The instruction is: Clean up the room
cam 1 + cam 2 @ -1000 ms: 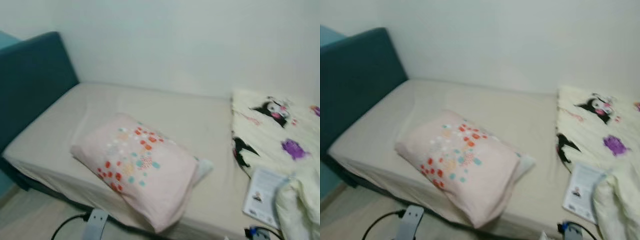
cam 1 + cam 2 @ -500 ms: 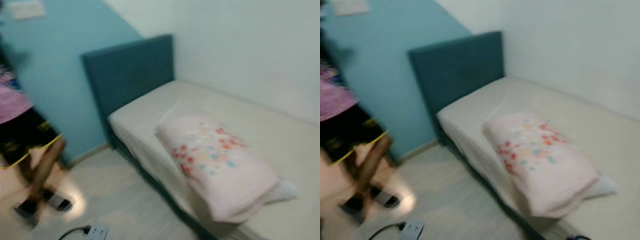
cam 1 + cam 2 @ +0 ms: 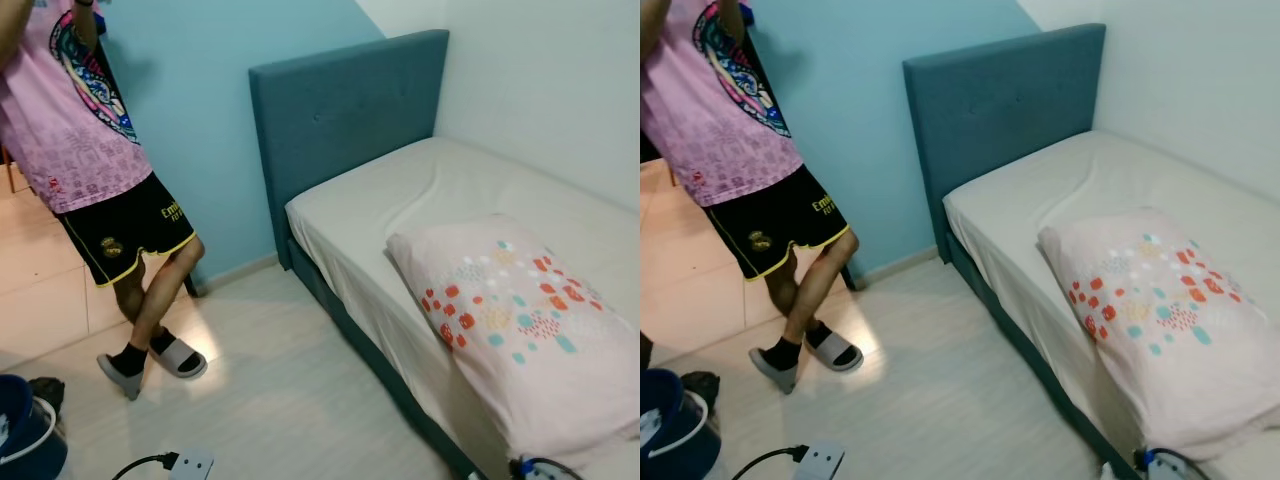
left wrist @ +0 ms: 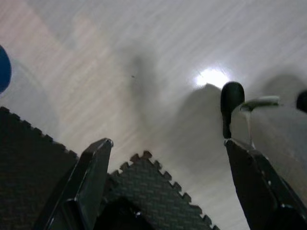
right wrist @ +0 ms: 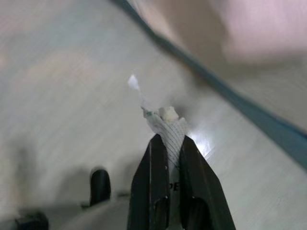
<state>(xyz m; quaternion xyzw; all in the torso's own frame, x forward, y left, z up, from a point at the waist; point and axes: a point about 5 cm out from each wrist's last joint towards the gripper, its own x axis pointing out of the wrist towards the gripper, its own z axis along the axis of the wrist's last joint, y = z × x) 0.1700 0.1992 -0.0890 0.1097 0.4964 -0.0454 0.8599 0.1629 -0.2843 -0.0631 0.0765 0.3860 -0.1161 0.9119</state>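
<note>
Crumpled white wrapper (image 5: 165, 125), printed with a fine grid and a few dark letters, sits clamped between the two black fingers of the right gripper (image 5: 168, 142) above pale wood-look flooring (image 3: 290, 400), near the bed's teal base. The left gripper (image 4: 168, 143) hangs with its fingers spread wide, nothing between them, over the same floor beside a dark interlocking foam mat (image 4: 153, 187). Ahead stands a bed (image 3: 350, 210) with a teal headboard (image 3: 1000, 110) and a beige sheet; a pink pillow (image 3: 520, 320) (dotted red, orange and teal) lies on it near the edge. A person (image 3: 110, 200) in a pink shirt, black shorts and slides stands by the blue wall.
</note>
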